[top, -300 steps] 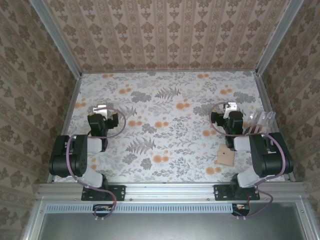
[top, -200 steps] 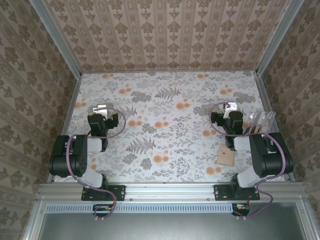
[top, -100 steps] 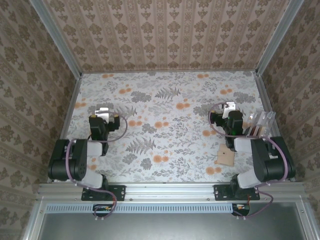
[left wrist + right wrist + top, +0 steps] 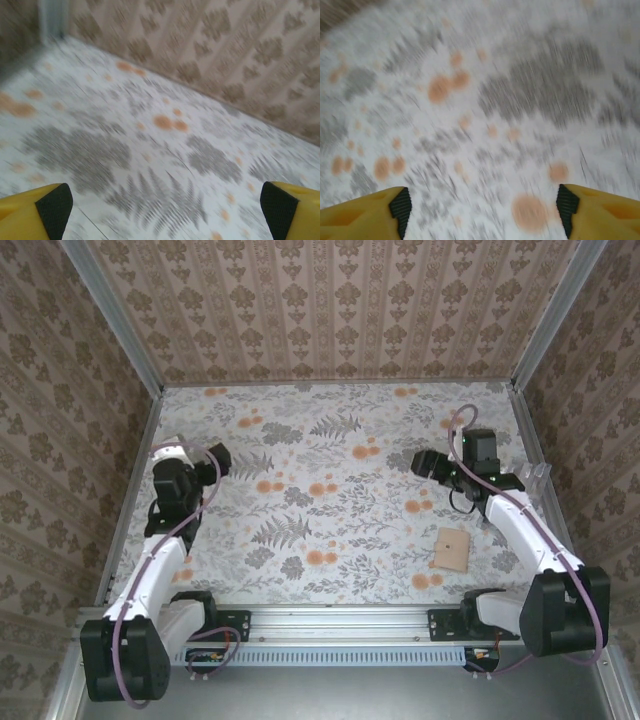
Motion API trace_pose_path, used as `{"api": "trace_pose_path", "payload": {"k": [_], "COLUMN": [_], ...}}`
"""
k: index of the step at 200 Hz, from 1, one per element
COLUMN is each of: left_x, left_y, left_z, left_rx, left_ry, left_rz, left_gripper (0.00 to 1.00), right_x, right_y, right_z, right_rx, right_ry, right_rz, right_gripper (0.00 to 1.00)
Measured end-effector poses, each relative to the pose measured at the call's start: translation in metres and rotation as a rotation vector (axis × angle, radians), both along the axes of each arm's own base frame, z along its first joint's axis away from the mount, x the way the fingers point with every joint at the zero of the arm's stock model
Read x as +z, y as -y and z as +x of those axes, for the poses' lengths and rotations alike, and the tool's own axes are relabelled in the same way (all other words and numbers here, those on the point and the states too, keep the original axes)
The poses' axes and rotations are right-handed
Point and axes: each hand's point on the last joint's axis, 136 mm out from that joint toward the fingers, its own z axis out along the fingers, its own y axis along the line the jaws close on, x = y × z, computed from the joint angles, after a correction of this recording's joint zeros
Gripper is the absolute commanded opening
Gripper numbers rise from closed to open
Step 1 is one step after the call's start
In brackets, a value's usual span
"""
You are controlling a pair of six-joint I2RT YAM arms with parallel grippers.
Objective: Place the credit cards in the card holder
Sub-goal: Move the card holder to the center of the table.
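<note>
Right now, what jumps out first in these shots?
A busy floral tablecloth covers the table, with a tan square wallet lying flat on its near-right part. Both arms reach outward, the left gripper and right gripper wide open and empty. A clear acrylic card holder stands at the right edge.
</note>
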Motion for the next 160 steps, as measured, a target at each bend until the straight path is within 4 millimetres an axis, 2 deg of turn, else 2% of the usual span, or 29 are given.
{"api": "trace_pose_path", "payload": {"k": [26,46,62,80,97,116,135,146,160], "left_x": [-0.030,-0.049,-0.058,-0.063,-0.065,-0.067,-0.068,-0.069,-0.072], "left_y": [0.054,0.104,0.137,0.165,0.183,0.193,0.194,0.192,0.189], "left_z": [-0.008,-0.024,-0.033,-0.038,-0.041,-0.041,-0.041,-0.040,-0.040], "left_rx": [-0.177,-0.327,-0.423,-0.495,-0.540,-0.559,-0.552,-0.543,-0.528], "left_ry": [-0.125,-0.205,-0.253,-0.279,-0.297,-0.306,-0.311,-0.314,-0.324], "left_rz": [-0.094,-0.092,-0.076,-0.060,-0.050,-0.041,-0.038,-0.033,-0.023], "left_gripper": [1.00,1.00,1.00,1.00,1.00,1.00,1.00,1.00,1.00], "right_x": [-0.040,-0.059,-0.068,-0.077,-0.088,-0.104,-0.120,-0.119,-0.117], "right_y": [0.009,0.023,0.033,0.037,0.036,0.027,0.012,0.002,-0.022], "right_z": [-0.043,-0.074,-0.087,-0.091,-0.094,-0.096,-0.097,-0.090,-0.079], "right_rx": [-0.094,-0.182,-0.240,-0.277,-0.284,-0.252,-0.188,-0.154,-0.076], "right_ry": [-0.195,-0.275,-0.316,-0.347,-0.394,-0.452,-0.507,-0.506,-0.487], "right_rz": [-0.028,-0.072,-0.101,-0.113,-0.117,-0.127,-0.165,-0.184,-0.191], "right_gripper": [0.76,0.76,0.76,0.76,0.76,0.76,0.76,0.76,0.75]}}
